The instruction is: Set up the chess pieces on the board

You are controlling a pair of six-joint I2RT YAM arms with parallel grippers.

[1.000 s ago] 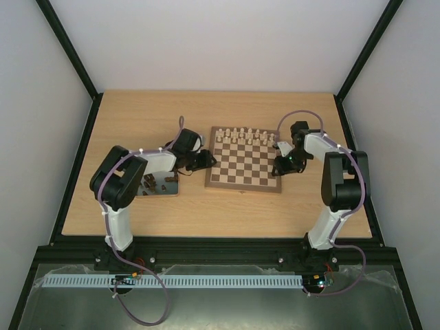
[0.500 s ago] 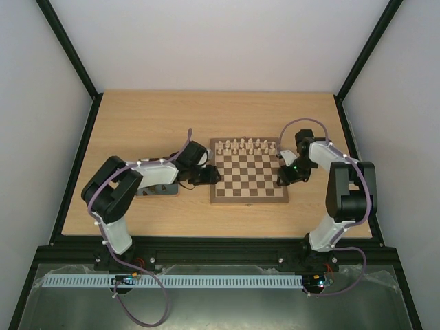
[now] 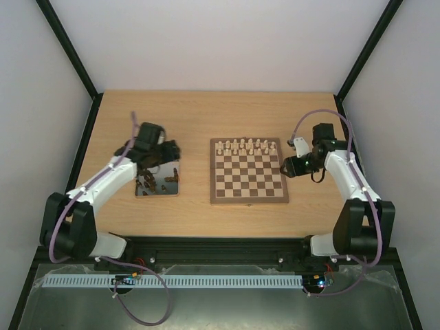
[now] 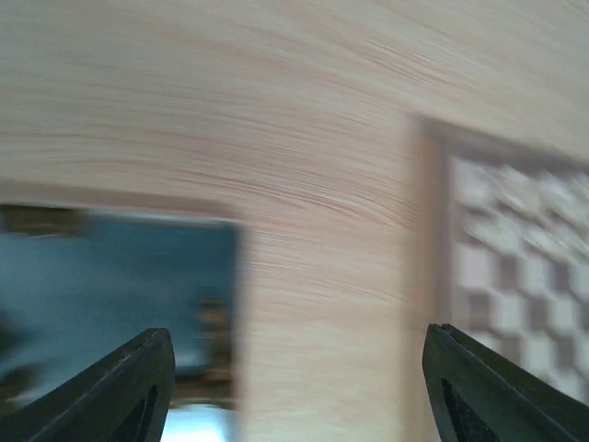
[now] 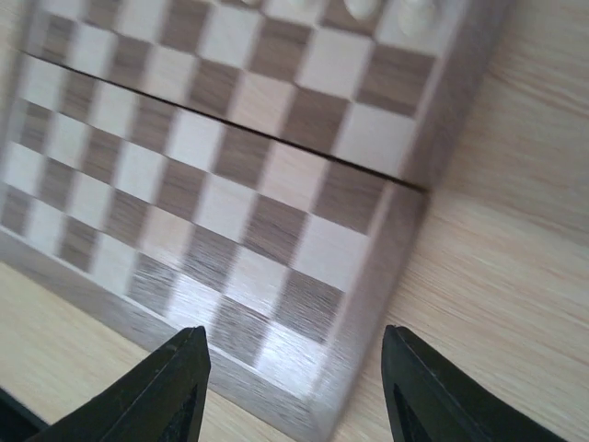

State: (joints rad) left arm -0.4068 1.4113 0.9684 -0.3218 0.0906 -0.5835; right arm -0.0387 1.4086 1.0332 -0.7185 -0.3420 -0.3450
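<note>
The board lies flat mid-table, with cream pieces lined up along its far rows. The dark chess pieces lie in a wooden-rimmed tray left of the board. My left gripper hovers over the tray's far edge, open and empty; its view is blurred, with the tray on the left and the board on the right. My right gripper is open at the board's right edge, apart from it. In its view the board's corner lies between the empty fingers.
Bare wooden tabletop stretches behind the board and tray, and a strip runs in front of them. Black frame posts and white walls bound the table on three sides.
Both grippers have let go of the board's sides and opened wider. The board ended up shifted slightly right and squared. The left arm swung back left over the tray; the right drew back a little.
</note>
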